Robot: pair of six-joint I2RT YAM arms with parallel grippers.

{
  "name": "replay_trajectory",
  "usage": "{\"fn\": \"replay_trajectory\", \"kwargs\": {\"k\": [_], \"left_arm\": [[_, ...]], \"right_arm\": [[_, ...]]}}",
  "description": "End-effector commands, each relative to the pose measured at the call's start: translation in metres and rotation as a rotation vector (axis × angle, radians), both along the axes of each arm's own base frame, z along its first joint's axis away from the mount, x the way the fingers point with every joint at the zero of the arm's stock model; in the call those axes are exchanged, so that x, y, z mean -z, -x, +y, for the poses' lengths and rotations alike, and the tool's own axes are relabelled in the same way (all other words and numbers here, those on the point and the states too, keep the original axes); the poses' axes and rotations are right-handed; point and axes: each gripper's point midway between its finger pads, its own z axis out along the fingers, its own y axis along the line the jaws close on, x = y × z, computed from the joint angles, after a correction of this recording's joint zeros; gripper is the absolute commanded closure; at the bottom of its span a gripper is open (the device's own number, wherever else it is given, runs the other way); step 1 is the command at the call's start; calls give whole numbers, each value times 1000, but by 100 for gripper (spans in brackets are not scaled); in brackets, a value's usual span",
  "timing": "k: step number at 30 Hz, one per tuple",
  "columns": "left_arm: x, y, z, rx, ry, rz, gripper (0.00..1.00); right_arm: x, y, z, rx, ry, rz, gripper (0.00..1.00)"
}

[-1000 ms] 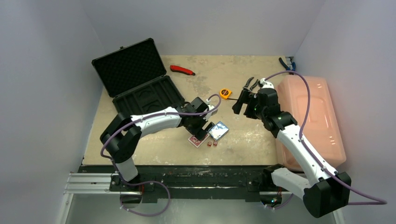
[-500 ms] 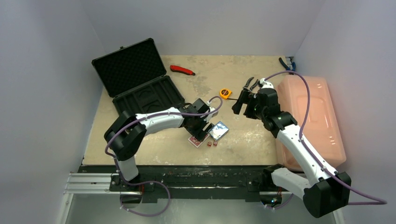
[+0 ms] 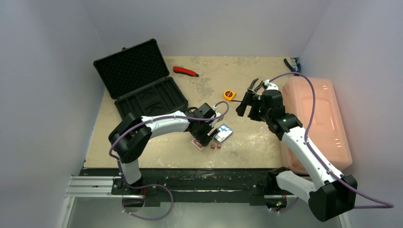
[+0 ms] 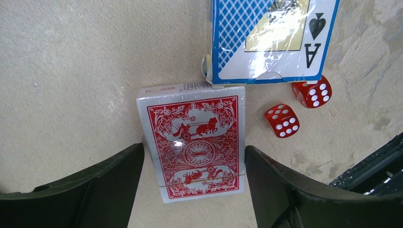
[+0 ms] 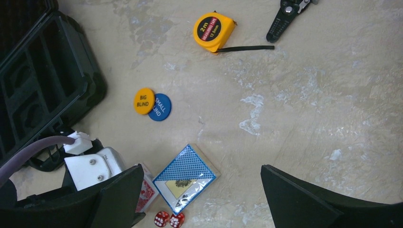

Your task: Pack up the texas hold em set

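The left arm (image 3: 161, 123) reaches from its base low and forward, with the elbow bent out to the left and the wrist turned down over the near middle of the bench (image 3: 247, 142). The left fingers (image 4: 95, 190) stand on both sides of the red deck (image 4: 195, 142), which lies flat on the bench. They are very close to its long edges, but I cannot tell if they press it. The blue deck (image 4: 266, 42) touches the far end of the red deck, and two red dice (image 4: 282, 120) lie just beside both decks on the right.

The right arm (image 3: 304, 142) rises steeply from its base and holds its wrist high in the air. The right fingers (image 5: 309, 199) are spread wide and hold nothing.

The black case (image 3: 142, 90) lies open at the far left with its lid tilted back, and its near corner is close to the left wrist. An orange disc (image 5: 144, 100) and a blue disc (image 5: 159, 107) overlap on the bench between the case and the decks. The tape measure (image 5: 214, 31) lies further back. The pink bin (image 3: 318, 118) fills the right edge of the bench. Between the decks and the bin the bench is bare
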Motion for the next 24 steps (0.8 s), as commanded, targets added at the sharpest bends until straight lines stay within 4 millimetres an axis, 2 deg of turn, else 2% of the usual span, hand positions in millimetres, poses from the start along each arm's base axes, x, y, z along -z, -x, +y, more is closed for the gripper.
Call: {"fn": "replay_trajectory", "kwargs": {"k": [1,8,16,19,24], "left_arm": [[-8,-12,-9,15,8,-56,23],[-2,-11,-11,20,-10,-63,23],[-1,-15,-11,17,-42,-106,29],[3,-13,-10,25,-56,-106,38],[7,-11,-8,36,-74,-105,69]], "right_arm": [[-6,-4,5,-26,-10,-33,1],[-6,-4,6,-27,-11,-33,1],[-5,-4,6,-30,-12,-31,1],[-5,-4,6,-30,-12,-30,1],[-4,-4,7,-31,-13,-28,1]]}}
